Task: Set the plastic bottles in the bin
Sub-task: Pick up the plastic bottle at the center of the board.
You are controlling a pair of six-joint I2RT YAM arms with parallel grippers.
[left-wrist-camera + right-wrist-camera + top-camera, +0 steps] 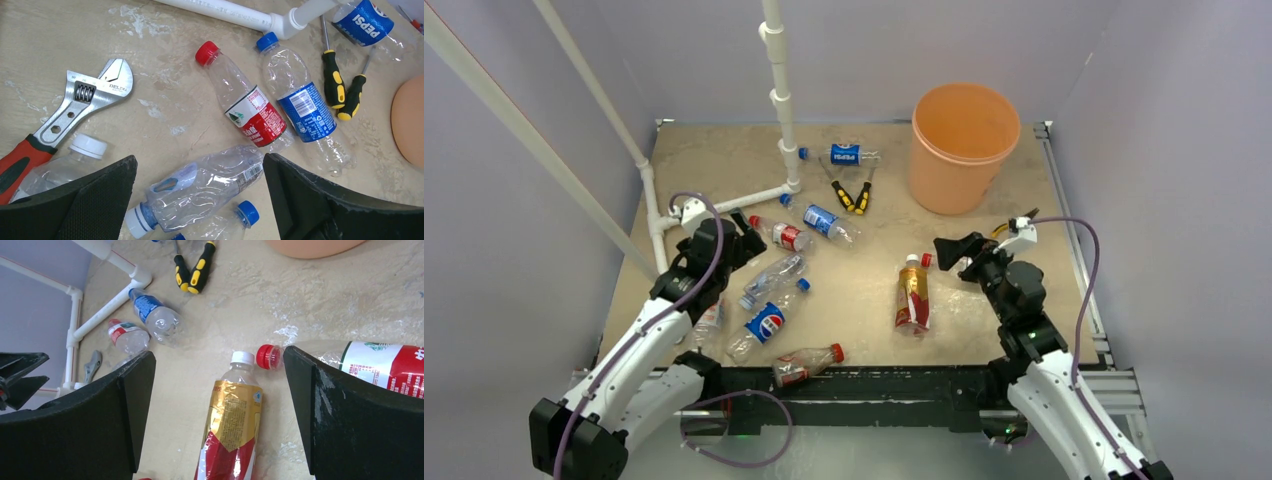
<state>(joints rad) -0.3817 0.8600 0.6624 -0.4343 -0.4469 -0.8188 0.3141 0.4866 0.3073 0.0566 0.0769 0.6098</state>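
The orange bin stands at the back right. Several plastic bottles lie on the table. My left gripper is open and empty, hovering over a clear white-capped bottle, with a red-label bottle and a blue-label bottle beyond. My right gripper is open and empty above the red-gold bottle, with a red-capped bottle beside its right finger. A Pepsi bottle lies at the back, and another Pepsi bottle lies near the front.
A red-handled wrench lies left of the left gripper. Yellow-and-black screwdrivers lie near the bin. A white pipe frame stands at the back left. Grey walls close in the table.
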